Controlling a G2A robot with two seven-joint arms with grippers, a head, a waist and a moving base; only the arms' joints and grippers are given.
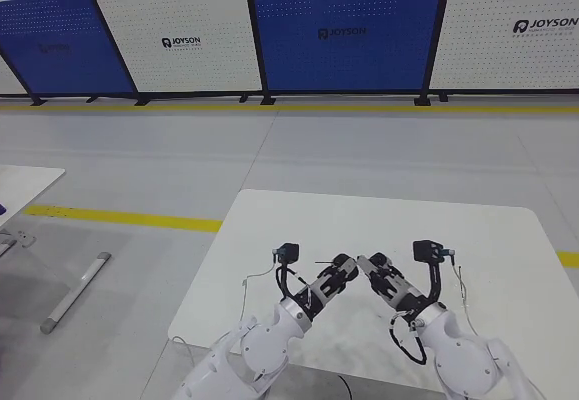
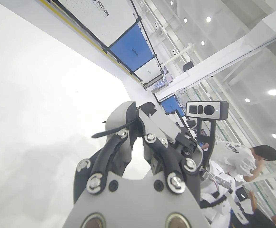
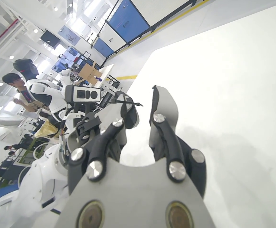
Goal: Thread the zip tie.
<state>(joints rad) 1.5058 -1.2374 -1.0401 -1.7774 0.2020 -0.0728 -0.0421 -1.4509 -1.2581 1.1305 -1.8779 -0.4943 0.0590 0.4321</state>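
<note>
Zip tie (image 2: pixel 109 130) (black), nipped by left pincer (image 2: pixel 137 112)

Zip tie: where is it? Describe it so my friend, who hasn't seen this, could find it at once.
Look above the middle of the white table. There the left gripper is shut on the zip tie, with the right gripper open beside it. It is a thin black strip poking out from the fingers, far slimmer than the grey gripper parts.
</note>
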